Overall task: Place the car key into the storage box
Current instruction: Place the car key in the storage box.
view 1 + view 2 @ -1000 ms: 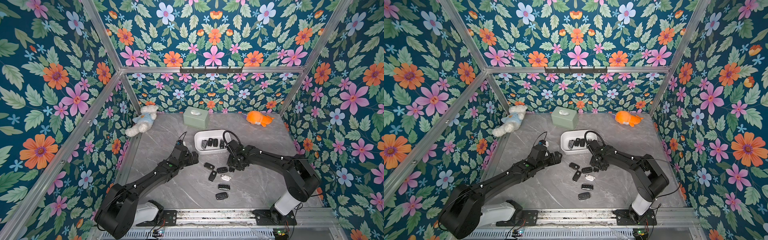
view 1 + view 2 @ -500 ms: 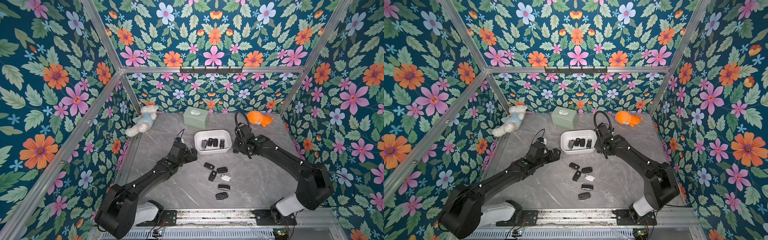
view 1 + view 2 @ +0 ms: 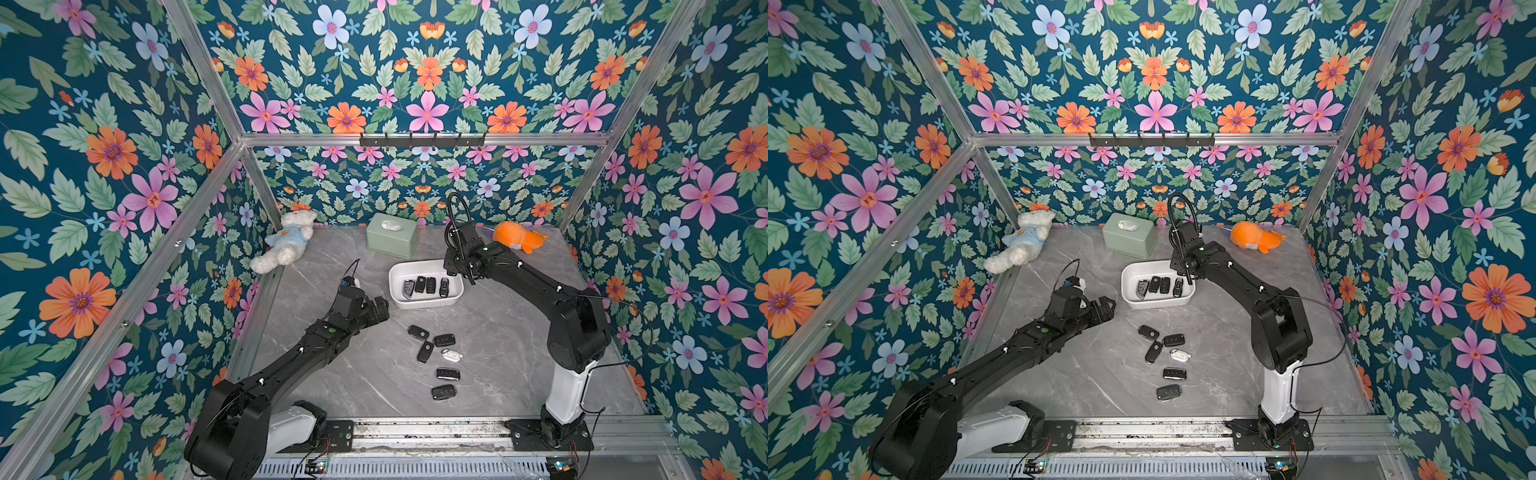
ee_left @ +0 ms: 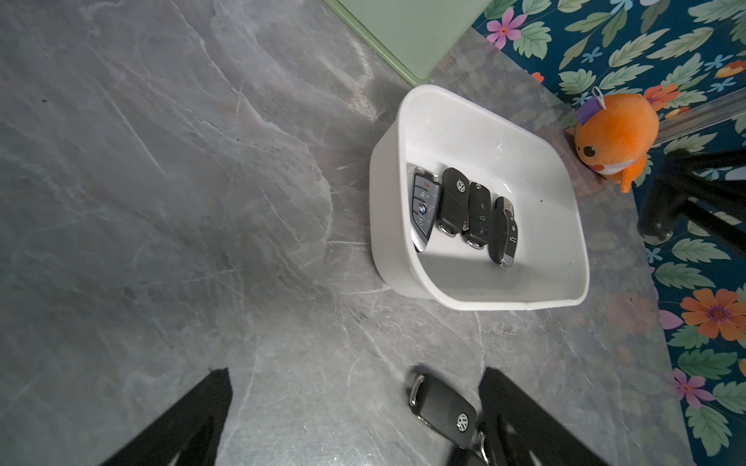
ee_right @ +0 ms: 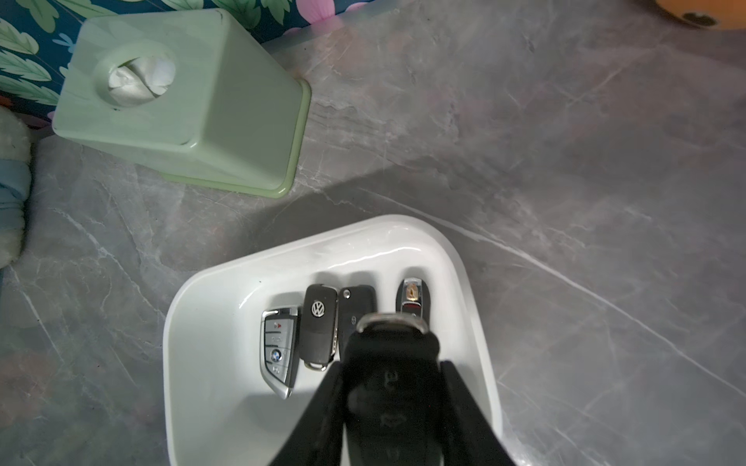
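Right hand (image 5: 391, 375) has swung over the storage box (image 5: 218, 343), apparently tilted down, pinching car key (image 5: 393, 347); left hand (image 4: 355, 379) splayed.

Left arm (image 3: 291, 365): stretched low, reaching forward and inward.
Left gripper (image 4: 354, 373): jaws wide apart, empty.
Right arm (image 3: 528, 278): elbow raised, forearm reaching forward.
Right gripper (image 5: 391, 365): clamped on car key (image 5: 393, 341).

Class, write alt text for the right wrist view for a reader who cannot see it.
The right gripper, shut on a black car key, holds it over the white storage box, where four keys lie. A green tissue box stands beyond.
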{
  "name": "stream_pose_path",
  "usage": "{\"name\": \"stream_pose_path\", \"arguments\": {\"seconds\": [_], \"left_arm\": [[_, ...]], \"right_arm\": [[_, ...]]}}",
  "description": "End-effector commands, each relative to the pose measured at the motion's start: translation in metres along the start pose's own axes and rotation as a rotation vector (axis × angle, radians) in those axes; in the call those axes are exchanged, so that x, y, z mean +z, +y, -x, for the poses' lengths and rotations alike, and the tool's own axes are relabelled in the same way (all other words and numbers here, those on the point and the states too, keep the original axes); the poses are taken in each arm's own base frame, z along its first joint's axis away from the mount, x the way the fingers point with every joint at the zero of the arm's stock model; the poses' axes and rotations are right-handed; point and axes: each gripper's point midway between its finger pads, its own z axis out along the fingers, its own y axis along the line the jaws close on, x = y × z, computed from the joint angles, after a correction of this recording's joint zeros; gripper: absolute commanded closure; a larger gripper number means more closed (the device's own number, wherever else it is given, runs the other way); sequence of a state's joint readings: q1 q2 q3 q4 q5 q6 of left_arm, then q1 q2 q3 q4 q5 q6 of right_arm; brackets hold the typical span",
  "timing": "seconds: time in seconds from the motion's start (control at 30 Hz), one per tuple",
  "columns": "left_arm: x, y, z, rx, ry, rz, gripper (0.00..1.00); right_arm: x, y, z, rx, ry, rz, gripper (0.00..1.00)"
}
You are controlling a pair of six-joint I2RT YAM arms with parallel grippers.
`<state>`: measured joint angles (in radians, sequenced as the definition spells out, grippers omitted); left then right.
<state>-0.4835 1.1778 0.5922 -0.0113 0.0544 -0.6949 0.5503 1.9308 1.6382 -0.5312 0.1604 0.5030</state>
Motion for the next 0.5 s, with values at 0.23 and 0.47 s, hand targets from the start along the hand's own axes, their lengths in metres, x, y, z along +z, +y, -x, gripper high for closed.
{"name": "stream_pose_path", "arguments": {"seconds": [0.23, 0.47], "left_arm": [[-0.003, 0.009, -0.002, -0.005, 0.001, 0.021, 0.01], [-0.003, 0.008, 0.000, -0.001, 0.000, 0.021, 0.01]], "right_arm": [[0.044, 0.004, -0.017, -0.115, 0.117, -0.039, 0.73], [0.068, 0.009, -0.036, -0.140, 0.187, -0.038, 0.72]]}}
